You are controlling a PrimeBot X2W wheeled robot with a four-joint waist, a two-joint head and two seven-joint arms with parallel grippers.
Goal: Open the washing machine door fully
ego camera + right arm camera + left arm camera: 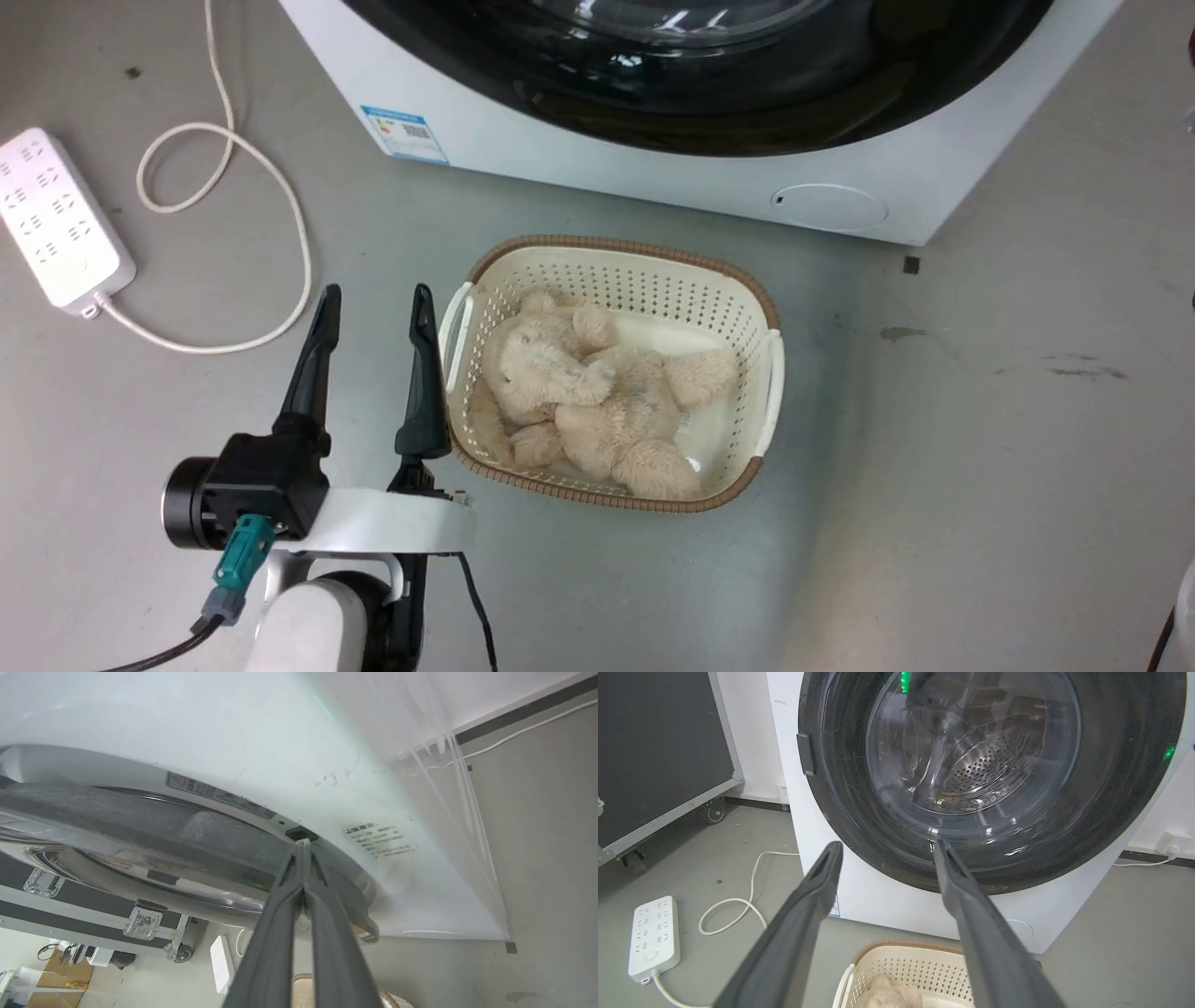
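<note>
Pressed together at the washing machine door (pixel 1120 788) rim, the right gripper (pixel 302 847) fingers may slip off under a pull.

The washing machine door (pixel 747 117) runs off the head view's top edge well beyond the left gripper's (pixel 375 291) fingertips, leaving a lower arc; in the left wrist view its top and far side are cut too. Between those spread jaws the basket (pixel 901 970) is sliced by the bottom edge, the plush toy (pixel 889 996) a mere tuft. The right gripper's (pixel 302 845) pressed-together fingers hide part of the door's rim and most of the basket (contact at their tips cannot be told), and the label (pixel 378 837) just beside them is too small to read.
</note>
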